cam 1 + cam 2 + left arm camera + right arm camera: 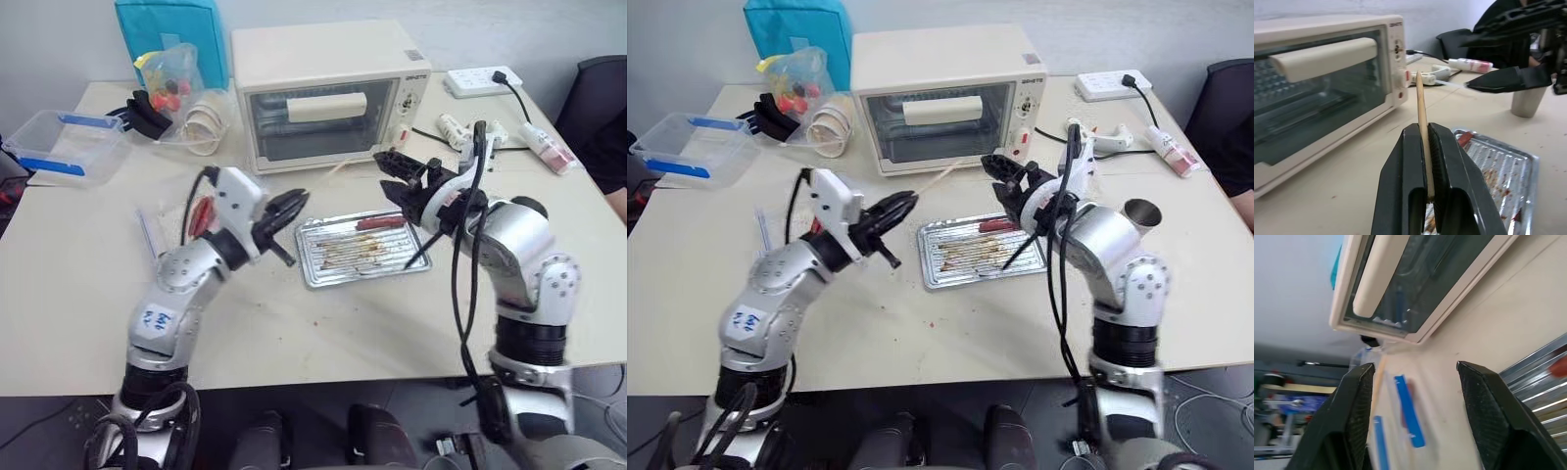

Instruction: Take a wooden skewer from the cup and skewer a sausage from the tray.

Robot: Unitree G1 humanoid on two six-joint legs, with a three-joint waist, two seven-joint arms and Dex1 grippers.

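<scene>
The left tool (1425,161) grips the skewer (1421,117) near the oven (940,93). The right tool (1415,416) stands open above the tray's (955,274) far rim, the sausage (997,224) just below it.

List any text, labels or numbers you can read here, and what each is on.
Nothing reads for certain.
Oven: small dark brand print at the top right of its front, too small to read.
Oven, left wrist view: the same print above the knobs, blurred.
Left arm: white sticker with blue marks, not legible.
Pink tube by the power strip: label unreadable.
</scene>
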